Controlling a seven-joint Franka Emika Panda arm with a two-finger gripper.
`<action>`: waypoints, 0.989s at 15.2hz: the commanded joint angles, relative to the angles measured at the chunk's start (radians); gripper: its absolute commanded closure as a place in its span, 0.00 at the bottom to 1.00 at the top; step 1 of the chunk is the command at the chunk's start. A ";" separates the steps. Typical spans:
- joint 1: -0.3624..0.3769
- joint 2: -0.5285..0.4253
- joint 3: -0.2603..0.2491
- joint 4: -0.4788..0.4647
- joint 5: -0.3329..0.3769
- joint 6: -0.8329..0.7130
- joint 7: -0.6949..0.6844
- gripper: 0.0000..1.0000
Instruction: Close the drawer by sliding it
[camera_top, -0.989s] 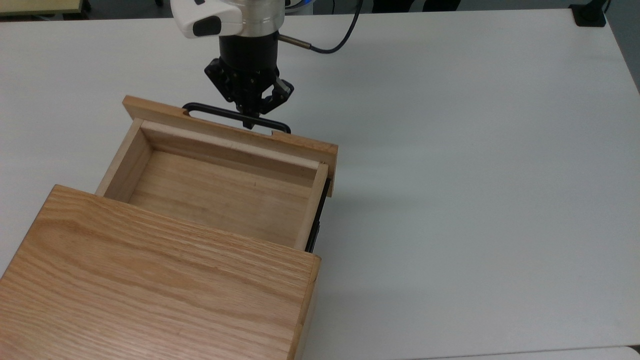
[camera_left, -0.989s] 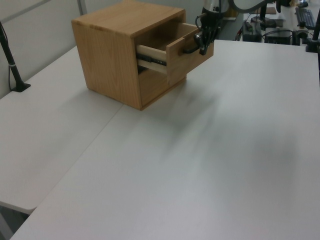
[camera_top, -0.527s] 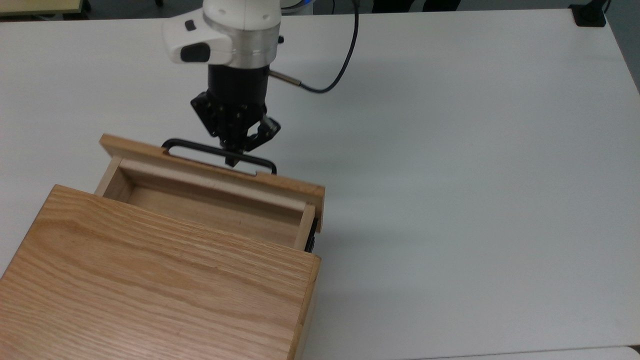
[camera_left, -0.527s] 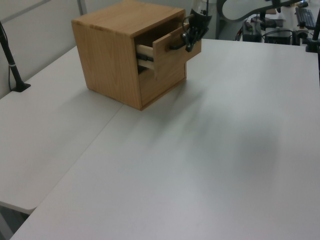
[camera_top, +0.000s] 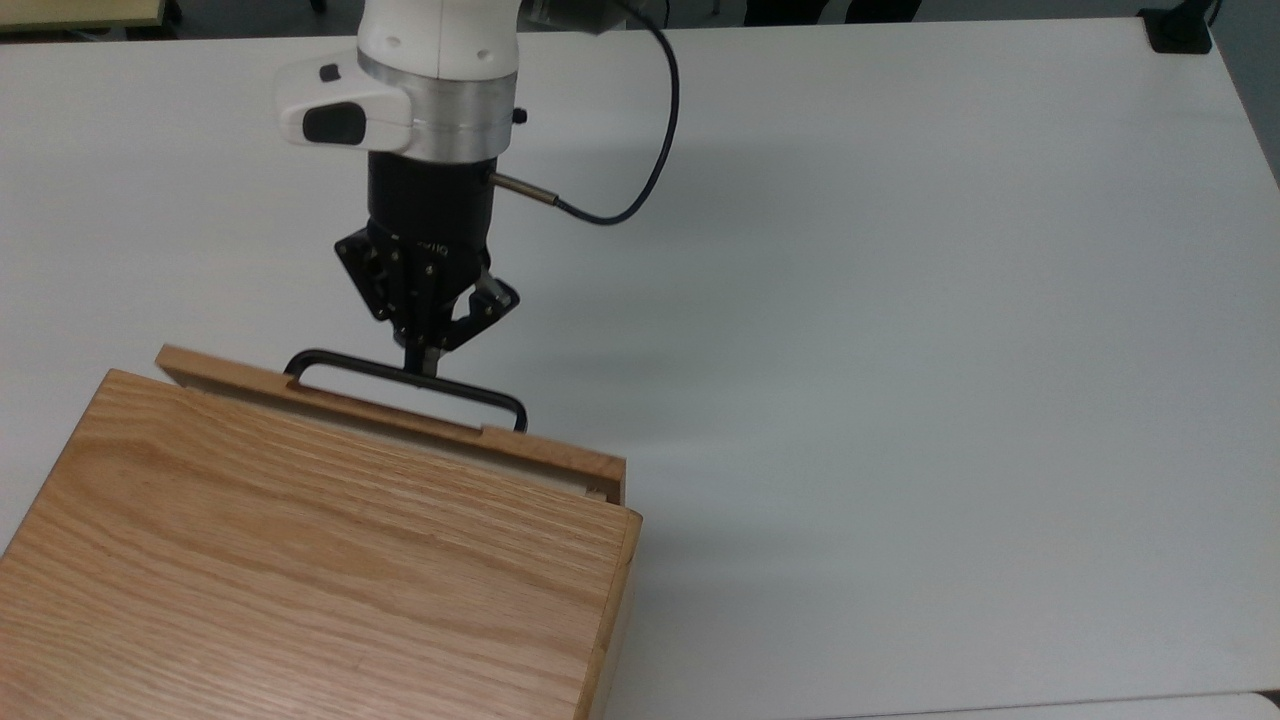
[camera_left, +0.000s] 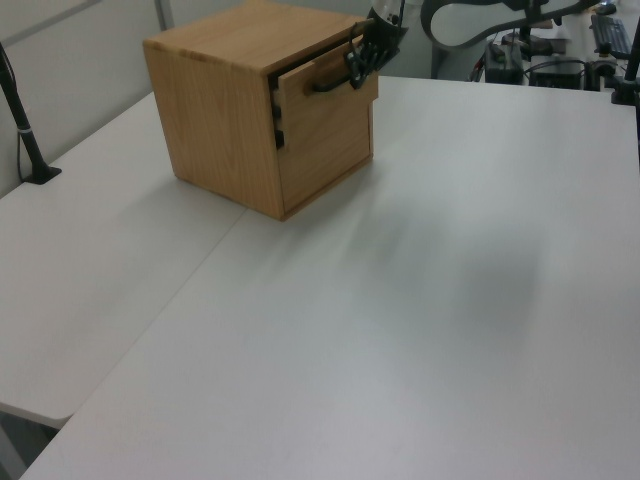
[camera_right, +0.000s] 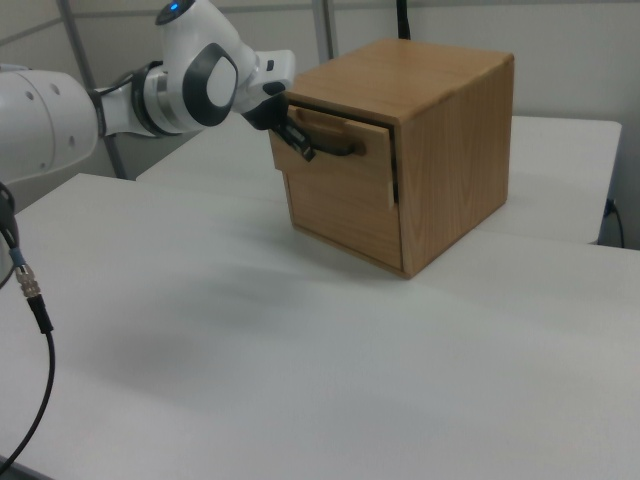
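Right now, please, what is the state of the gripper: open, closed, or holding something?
Gripper: closed on the black handle of the drawer, which is not fully closed.

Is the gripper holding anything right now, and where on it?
Yes. The gripper is shut on the drawer, gripping its black bar handle near the middle of the bar. The drawer is almost fully into the cabinet.

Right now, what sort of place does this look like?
Probably a robotics lab: a robot arm's hand at a bare wooden cabinet on white tables, with cabled electronics behind.
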 joint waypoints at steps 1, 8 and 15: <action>0.004 0.067 -0.022 0.089 -0.050 0.058 0.030 1.00; -0.008 0.087 -0.028 0.103 -0.050 0.083 0.050 1.00; -0.024 -0.051 0.003 -0.001 -0.035 -0.073 0.037 1.00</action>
